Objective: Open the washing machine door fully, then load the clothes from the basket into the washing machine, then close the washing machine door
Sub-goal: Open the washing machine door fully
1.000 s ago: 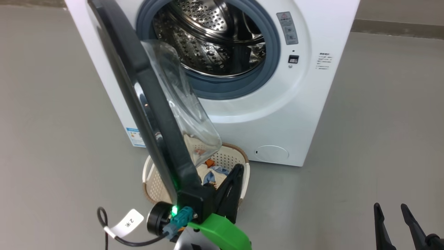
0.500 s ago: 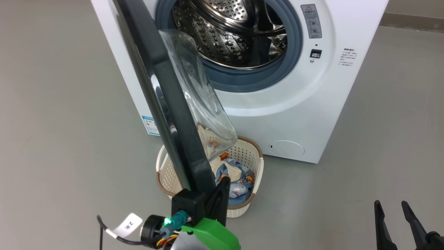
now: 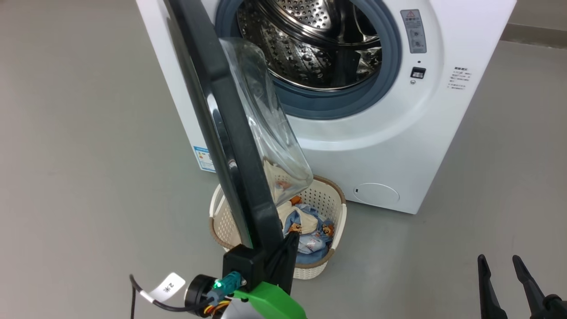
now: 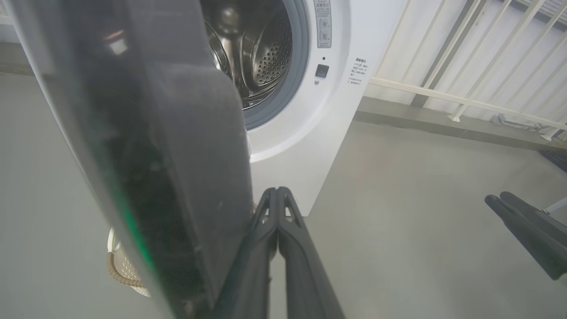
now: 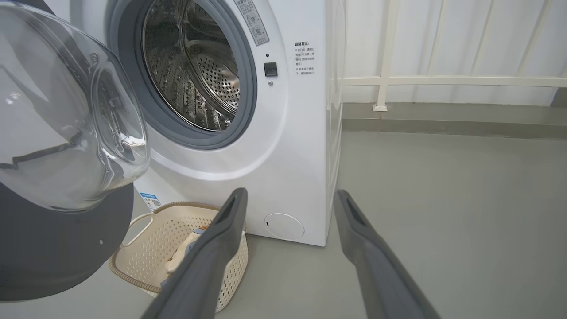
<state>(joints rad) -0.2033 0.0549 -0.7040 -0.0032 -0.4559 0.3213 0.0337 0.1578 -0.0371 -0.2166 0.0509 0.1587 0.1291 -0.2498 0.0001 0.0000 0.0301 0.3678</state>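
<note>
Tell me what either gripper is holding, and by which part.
Nothing is held. The left gripper is shut empty, fingers beside the inner rim of the large round glossy black-rimmed washing machine door; the right gripper is open and empty.

Smooth grey floor (image 5: 465,212) spreads ahead of the right pincer (image 5: 289,192). Beyond it, a white railing (image 5: 443,81) stands on a grey kerb (image 5: 443,118).

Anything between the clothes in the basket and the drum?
Partly: the washing machine door stands out over the basket, its glass bowl above some of the clothes. The drum mouth of the washing machine looks unobstructed.
</note>
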